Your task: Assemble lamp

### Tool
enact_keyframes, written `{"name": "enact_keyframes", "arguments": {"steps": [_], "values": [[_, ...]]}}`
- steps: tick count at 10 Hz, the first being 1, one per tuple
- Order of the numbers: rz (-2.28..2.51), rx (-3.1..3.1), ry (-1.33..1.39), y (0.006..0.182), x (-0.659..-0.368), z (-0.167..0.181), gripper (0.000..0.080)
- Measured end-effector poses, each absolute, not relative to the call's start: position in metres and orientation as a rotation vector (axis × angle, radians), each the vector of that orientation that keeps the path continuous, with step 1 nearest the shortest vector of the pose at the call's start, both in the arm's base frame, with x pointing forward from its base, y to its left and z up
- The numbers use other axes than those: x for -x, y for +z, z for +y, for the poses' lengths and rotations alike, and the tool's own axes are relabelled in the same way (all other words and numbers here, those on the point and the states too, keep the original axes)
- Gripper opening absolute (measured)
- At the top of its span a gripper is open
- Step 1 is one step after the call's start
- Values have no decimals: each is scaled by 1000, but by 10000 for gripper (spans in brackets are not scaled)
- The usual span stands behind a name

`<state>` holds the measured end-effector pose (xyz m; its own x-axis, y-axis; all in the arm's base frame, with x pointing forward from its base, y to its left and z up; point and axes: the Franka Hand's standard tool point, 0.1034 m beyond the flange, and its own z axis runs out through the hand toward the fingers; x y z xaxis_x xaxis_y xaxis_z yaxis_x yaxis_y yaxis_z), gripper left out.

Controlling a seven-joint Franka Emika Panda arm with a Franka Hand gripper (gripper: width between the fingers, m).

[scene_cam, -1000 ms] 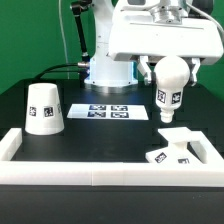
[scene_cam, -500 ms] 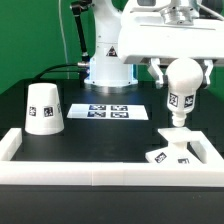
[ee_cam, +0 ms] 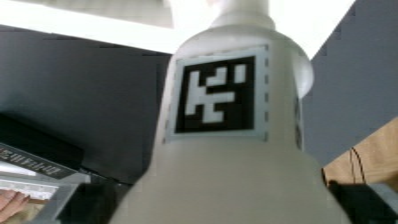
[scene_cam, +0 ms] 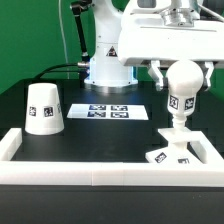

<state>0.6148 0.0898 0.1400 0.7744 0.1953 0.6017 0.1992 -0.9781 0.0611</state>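
You have the end effector (scene_cam: 182, 72) clamped on the bulb (scene_cam: 181, 98), upright just above the lamp base (scene_cam: 168, 153) by the counter's (scene_cam: 100, 135) front corner (exterior view's right); the shade (scene_cam: 44, 108) stands by the opposite edge

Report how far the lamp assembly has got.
Done: nothing looks joined yet. In hand: the jaws grip the bulb upright over the base, at the exterior view's right; whether it touches the base I cannot tell. Left: seating the bulb, then adding the shade, standing apart on the table.
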Motion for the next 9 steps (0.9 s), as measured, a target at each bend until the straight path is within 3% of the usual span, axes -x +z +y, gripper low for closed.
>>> {"name": "enact_keyframes", "arguments": {"steps": [9], "values": [[-328,2964,-971,127,-612,89,576]]}}
